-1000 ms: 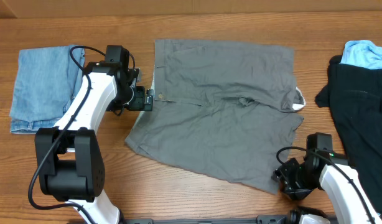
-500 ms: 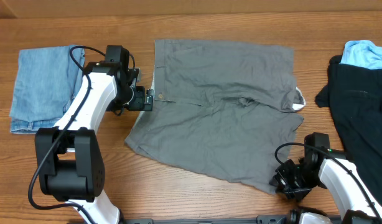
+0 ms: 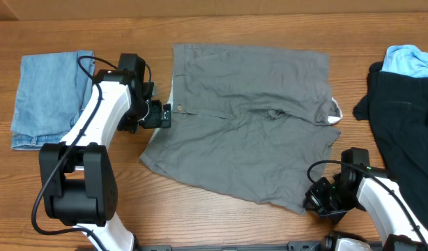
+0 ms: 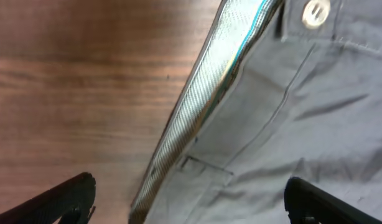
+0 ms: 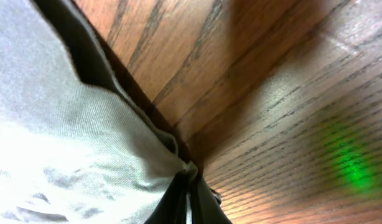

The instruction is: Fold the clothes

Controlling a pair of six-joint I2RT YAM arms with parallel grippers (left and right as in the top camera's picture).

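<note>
The grey shorts [image 3: 249, 125] lie flat in the middle of the table, waistband to the left and legs to the right. My left gripper [image 3: 163, 116] is open at the waistband, close to the button [image 4: 316, 12]. In the left wrist view its fingers [image 4: 191, 208] straddle the waistband edge and the grey cloth [image 4: 290, 112]. My right gripper [image 3: 316, 199] is at the lower right hem corner. In the right wrist view its fingers [image 5: 192, 198] are shut on the corner of the grey cloth [image 5: 66, 137], low on the wood.
A folded blue denim garment [image 3: 47, 97] lies at the left. A black garment [image 3: 402, 132] is heaped at the right edge, with a light blue cloth [image 3: 409, 59] behind it. Bare wooden tabletop [image 3: 221, 223] runs along the front.
My right gripper has closed on the hem corner of the shorts. My left gripper has shifted slightly toward the front at the waistband. The shorts have not visibly moved.
</note>
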